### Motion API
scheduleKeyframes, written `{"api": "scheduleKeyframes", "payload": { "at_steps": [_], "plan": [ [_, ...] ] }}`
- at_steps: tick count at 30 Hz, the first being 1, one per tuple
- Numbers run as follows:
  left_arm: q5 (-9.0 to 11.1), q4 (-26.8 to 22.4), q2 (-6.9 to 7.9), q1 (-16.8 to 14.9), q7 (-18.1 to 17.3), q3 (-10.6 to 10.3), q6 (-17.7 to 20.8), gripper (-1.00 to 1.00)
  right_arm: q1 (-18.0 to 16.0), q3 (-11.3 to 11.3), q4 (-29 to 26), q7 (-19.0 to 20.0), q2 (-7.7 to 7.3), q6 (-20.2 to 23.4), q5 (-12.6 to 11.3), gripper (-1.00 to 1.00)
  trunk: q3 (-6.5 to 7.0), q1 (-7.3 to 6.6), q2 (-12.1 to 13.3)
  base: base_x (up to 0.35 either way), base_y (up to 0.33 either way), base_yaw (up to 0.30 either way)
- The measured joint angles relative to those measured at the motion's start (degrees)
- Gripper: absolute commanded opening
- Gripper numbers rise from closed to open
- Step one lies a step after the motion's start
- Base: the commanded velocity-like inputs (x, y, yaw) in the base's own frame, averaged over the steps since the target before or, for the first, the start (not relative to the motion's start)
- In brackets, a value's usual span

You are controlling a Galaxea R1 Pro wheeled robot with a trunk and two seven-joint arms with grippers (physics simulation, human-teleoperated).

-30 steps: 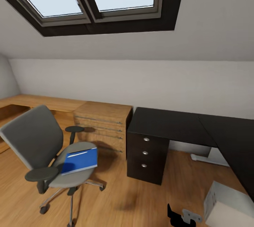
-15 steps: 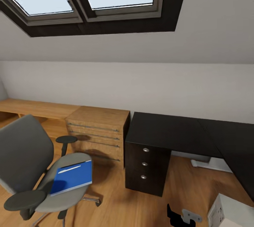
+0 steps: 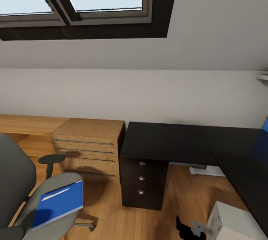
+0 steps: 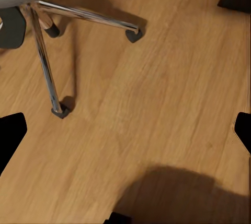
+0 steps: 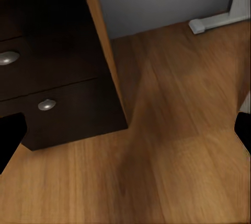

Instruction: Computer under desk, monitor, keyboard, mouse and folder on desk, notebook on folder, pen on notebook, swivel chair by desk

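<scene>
Left tool [image 4: 125, 130] open – dark fingertips [image 4: 11, 132] spread wide, nothing between, hanging over bare wood floor [image 4: 157, 104]. Chair [image 3: 22, 195] base just ahead of it, chrome legs and casters on the floor. Right tool [image 5: 125, 135] open too, empty, above the floor – worktop [image 3: 167, 139] drawers with round knobs just ahead. Blue folder [image 3: 57, 204] lies on the chair seat, pale pen [image 3: 55, 194] on top. White computer [image 3: 232, 223] sits on the floor beside the right tool.
</scene>
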Motion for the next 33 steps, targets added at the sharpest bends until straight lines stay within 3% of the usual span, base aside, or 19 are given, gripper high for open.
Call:
{"api": "scheduleKeyframes", "payload": {
  "at_steps": [22, 33],
  "plan": [
    [0.00, 0.01, 0.01, 0.00, 0.08, 0.07, 0.51, 1.00, 0.00, 0.00, 0.00, 0.00, 0.00, 0.00, 0.00, 1.00, 4.76, -4.83, 8.83, 0.001, 0.000, -0.238],
    [0.08, -0.01, 0.08, 0.00, 0.09, 0.09, 0.46, 1.00, 0.00, 0.00, 0.00, 0.00, 0.00, 0.00, 0.00, 1.00, 7.14, -7.25, 13.25, -0.168, 0.000, -0.239]
  ]
}}
